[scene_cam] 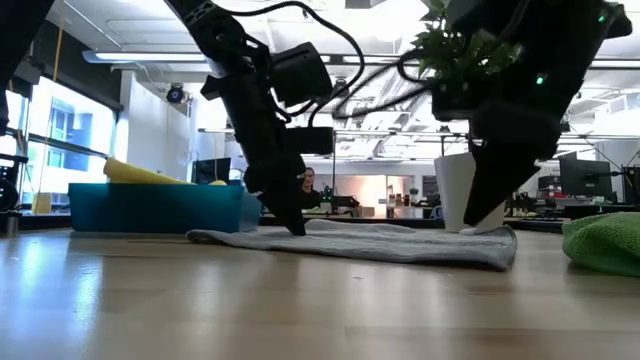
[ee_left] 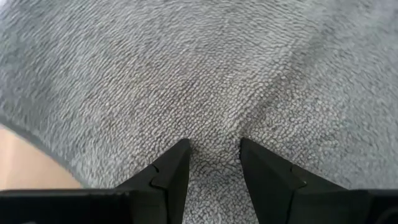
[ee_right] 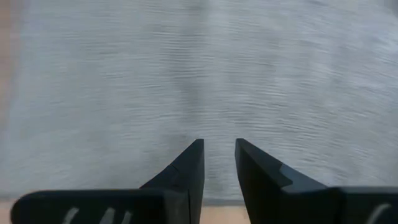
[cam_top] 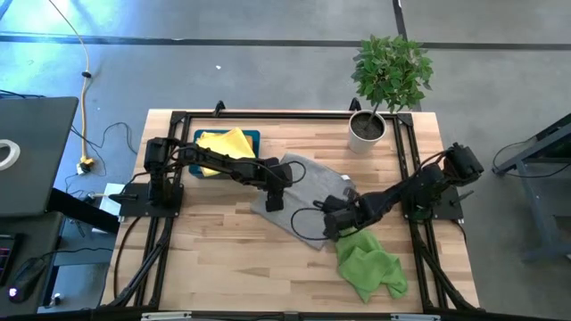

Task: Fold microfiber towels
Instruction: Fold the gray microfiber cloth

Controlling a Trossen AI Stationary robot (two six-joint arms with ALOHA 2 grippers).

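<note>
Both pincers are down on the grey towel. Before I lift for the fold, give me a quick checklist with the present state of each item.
1. Left pincer on the grey towel: ok; cloth is under its part-open fingers in the left wrist view.
2. Right pincer on the same towel: cannot tell; fingers are close together at the near edge, but no cloth shows between them.
3. Towel lying flat between the two pincers: ok in the low view.
4. Green towel off the grey one: cannot tell; it lies right beside the right pincer.
5. Potted plant away from the towel: ok.
6. Teal tray with yellow towel away from the grey towel: ok.
</note>
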